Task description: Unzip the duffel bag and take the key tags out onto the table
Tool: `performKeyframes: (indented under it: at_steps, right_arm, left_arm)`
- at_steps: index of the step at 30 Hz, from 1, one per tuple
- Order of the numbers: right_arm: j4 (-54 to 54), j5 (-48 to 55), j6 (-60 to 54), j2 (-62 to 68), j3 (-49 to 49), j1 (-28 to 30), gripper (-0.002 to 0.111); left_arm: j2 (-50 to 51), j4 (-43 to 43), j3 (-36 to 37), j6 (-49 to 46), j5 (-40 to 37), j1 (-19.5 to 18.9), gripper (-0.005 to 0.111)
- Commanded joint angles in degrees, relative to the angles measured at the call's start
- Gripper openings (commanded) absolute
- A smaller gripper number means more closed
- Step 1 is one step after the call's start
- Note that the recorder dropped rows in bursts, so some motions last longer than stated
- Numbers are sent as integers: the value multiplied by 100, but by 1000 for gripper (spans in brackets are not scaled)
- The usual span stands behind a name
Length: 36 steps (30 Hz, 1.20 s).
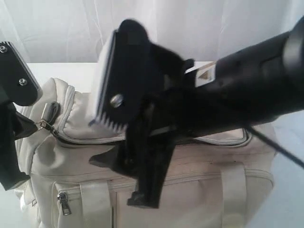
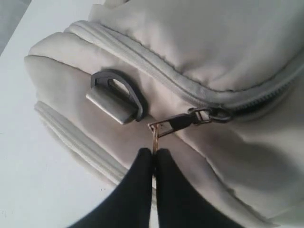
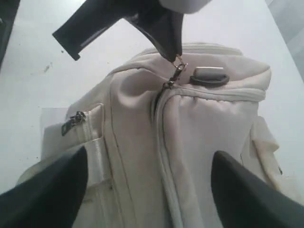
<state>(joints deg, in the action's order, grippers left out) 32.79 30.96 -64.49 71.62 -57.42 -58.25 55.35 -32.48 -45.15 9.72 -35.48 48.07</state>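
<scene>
The cream duffel bag (image 1: 199, 166) lies on the white table (image 3: 33, 61). My left gripper (image 2: 155, 154) is shut on the metal zipper pull (image 2: 173, 124) of the top zipper, at the bag's end beside a grey D-ring buckle (image 2: 116, 97). The exterior view shows the same left gripper (image 1: 33, 126) at the bag's left end. My right gripper (image 3: 149, 190) hangs open above the bag's top, one finger on each side of the zipper line, holding nothing. Its black body (image 1: 137, 118) blocks much of the exterior view. The key tags are hidden.
A side pocket with its own zipper pull (image 1: 64, 203) faces the exterior camera. Another pocket pull (image 3: 73, 121) shows beside a strap (image 3: 97, 161). White table surface (image 2: 42, 161) surrounds the bag's end.
</scene>
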Motion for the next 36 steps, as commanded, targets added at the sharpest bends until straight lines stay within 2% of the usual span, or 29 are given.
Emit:
performKeyframes:
  at_steps: [1, 5, 13, 19, 21, 24, 28, 36]
  right_arm:
    - [-309, -1083, -79, 540, 80, -503, 68]
    - [-309, -1563, -79, 1064, 80, -707, 68]
    - [-309, -2002, 63, 1639, 80, -735, 55]
    - [-301, -2186, 571, 1675, 80, -735, 21]
    - [-301, -2051, 571, 1675, 80, -735, 1]
    - [-301, -1855, 587, 1675, 80, -735, 0]
    - [-301, -1668, 631, 1675, 80, -735, 0]
    - [-285, -1285, 728, 1675, 80, -735, 0]
  left_arm:
    - [-58, 3, 35, 165, 14, -17, 0]
    - [-58, -36, 35, 240, 14, -17, 0]
    - [-58, -36, 35, 241, 25, -17, 0]
    - [-58, -36, 35, 241, 49, -17, 0]
    - [-58, -126, 35, 241, 50, -56, 0]
    - [-58, -164, 35, 241, 309, -353, 0]
    - [-13, -150, 35, 241, 1084, -760, 0]
    - [753, -150, 3, 241, 2459, -1661, 0]
